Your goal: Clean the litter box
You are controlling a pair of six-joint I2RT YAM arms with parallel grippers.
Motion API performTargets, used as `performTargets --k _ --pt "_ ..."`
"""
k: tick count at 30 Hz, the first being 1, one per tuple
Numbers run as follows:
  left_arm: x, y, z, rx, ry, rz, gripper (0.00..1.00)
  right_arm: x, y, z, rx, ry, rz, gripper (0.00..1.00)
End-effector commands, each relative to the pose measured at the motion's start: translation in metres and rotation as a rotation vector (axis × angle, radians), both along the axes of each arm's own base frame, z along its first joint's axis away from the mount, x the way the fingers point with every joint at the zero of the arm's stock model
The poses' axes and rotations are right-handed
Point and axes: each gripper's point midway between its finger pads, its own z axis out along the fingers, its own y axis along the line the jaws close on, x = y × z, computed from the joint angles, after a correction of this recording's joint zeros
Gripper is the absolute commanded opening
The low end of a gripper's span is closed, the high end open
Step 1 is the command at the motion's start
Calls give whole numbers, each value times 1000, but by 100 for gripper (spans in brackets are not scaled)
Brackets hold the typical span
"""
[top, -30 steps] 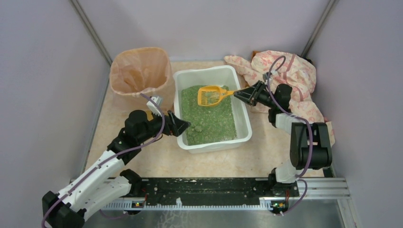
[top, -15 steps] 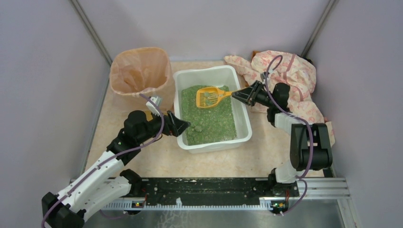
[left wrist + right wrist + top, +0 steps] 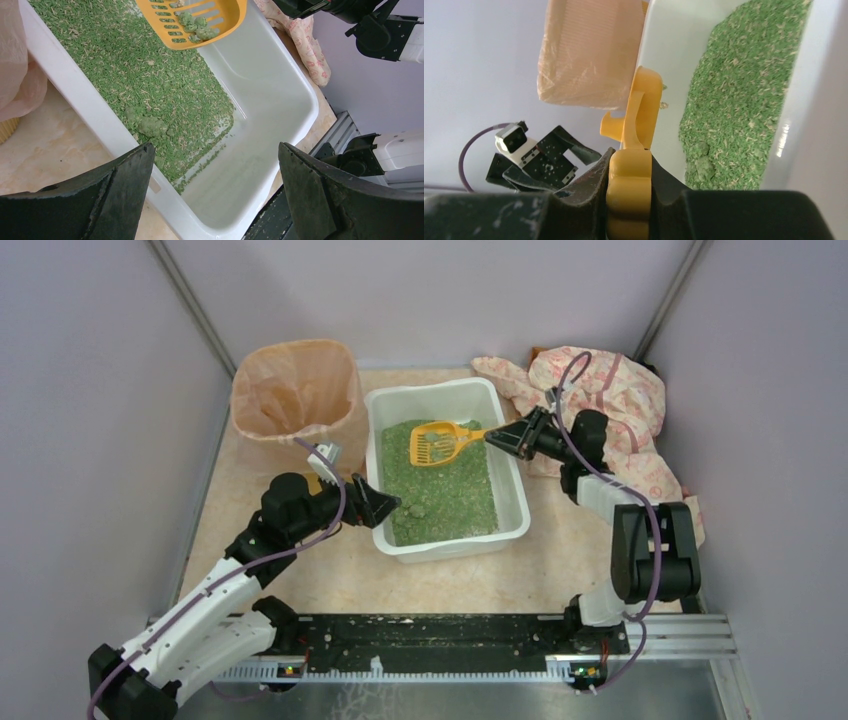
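1. Litter box (image 3: 450, 545): white tub with a rim, at mid-counter (image 3: 300, 580) between the two arms. Green litter (image 3: 440, 490) covers most of its floor. The left wrist view shows one bare white end (image 3: 265, 100), and its frame cuts off the box's far end.
2. Scoop (image 3: 440, 443): orange-yellow and slotted, held over the far part of the box with green clumps (image 3: 197, 27) in its bowl. The bowl is cropped at the top of the left wrist view.
3. Right pincer (image 3: 497, 437): pinching the scoop's handle (image 3: 629, 200), whose end is hidden between the fingers.
4. Left pincer (image 3: 390, 508): spread wide and holding nothing, at the box's near left rim.
5. Loose clump (image 3: 147, 125): lies in the litter near that rim.
6. Bin (image 3: 295, 390): lined with a peach bag, left of the box. Its contents are hard to make out.
7. Floral cloth (image 3: 610, 400): far right, partly behind the right arm. Its print is too small to read.
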Motion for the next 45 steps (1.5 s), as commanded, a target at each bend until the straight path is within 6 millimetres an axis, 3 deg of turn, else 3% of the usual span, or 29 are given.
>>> performTargets --k 1,4,7,11,18,24,30,36,39,45 --pt "-1 -2 6 -20 -29 -7 99 -2 11 31 10 -115 32 0" --pt "-1 -1 5 -15 -21 -8 99 13 -15 22 -12 -81 -103 0" --pt "-2 -1 5 -21 -24 -6 99 -3 9 24 2 -90 66 0" --pt "-1 -2 8 -21 -27 -10 99 6 -2 33 14 -91 -18 0" --pt "0 10 16 -4 -54 39 99 15 -1 83 52 -149 -30 0" --pt "-1 23 14 28 -67 88 99 27 13 128 71 -204 -11 0" --pt "-5 21 10 16 -48 72 99 39 44 183 93 -281 34 0" --pt "-7 20 7 13 -43 63 99 46 94 215 89 -321 109 0" --pt "-8 20 7 9 -41 61 99 49 124 218 53 -332 143 0" --pt "-11 26 6 21 -45 79 99 55 179 203 -48 -396 205 0"
